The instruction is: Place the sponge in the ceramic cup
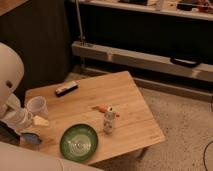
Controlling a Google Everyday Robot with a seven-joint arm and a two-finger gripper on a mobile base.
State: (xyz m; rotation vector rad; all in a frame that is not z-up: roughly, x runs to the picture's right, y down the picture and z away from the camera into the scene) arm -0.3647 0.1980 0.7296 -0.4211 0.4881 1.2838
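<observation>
sponge (31, 137): flat on the wood at the near-left corner of the table (131, 107), outside the cup. Goal state isn't met as it lies.
gripper (19, 131): low at the left edge, just beside the sponge. Jaws are spread wide and appear to pinch nothing. It looks placed for a short reach.
green bowl (79, 142): near edge, right of the sponge, off the sponge-to-cup line.
yellow wedge (41, 120): a fingertip of the gripper, not an object on the table.
ceramic cup (37, 106): left side, farther back, upright with its mouth up, so it can take a drop from above.
bottle (109, 120): mid-table, upright, well right of the action.
dark bar (66, 89): far left, out of play.
</observation>
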